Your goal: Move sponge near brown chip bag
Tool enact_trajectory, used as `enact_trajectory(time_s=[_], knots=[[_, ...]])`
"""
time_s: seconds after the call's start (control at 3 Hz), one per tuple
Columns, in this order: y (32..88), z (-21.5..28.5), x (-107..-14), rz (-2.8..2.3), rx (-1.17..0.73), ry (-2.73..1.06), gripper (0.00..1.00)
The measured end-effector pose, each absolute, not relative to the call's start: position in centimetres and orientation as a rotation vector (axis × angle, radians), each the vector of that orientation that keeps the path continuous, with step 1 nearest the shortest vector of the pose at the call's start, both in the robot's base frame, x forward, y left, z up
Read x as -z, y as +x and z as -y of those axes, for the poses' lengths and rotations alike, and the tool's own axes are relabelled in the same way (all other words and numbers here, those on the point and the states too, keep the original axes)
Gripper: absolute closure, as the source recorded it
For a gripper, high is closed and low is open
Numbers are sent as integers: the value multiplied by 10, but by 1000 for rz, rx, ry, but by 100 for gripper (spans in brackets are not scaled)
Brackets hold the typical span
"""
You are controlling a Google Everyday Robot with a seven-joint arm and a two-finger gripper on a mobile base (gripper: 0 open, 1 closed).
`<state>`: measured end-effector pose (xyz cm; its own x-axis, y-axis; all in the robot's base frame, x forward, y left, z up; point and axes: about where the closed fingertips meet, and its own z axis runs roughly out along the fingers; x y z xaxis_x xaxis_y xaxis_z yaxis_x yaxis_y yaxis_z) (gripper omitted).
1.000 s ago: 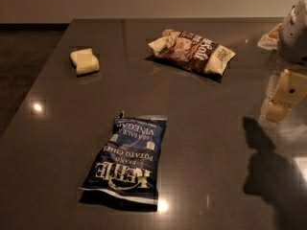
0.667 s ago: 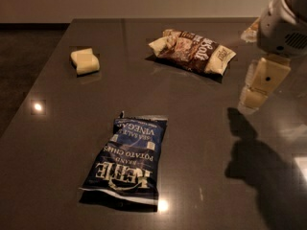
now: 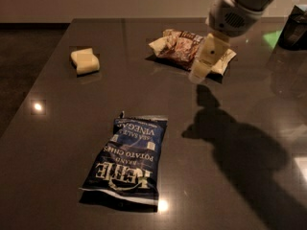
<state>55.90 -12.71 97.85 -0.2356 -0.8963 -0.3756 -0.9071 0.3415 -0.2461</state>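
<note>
Open table (image 3: pixel 53 143) all round the sponge (image 3: pixel 85 61), near the far-left edge and well apart from the brown bag (image 3: pixel 178 48) at far centre. Pale yellow, rounded, lying flat. Gripper (image 3: pixel 197 74) raised above the table, overlapping the brown bag's right end in view; it is open. Blue bag (image 3: pixel 127 159) flat in the near middle. Dark glossy top with light glints; dark floor to the left.
</note>
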Motion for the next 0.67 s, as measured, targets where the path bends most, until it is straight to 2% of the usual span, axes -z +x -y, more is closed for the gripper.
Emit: enact_trajectory(time_s=[0.67], knots=[[633, 47, -953, -2154, -161, -1497, 0]])
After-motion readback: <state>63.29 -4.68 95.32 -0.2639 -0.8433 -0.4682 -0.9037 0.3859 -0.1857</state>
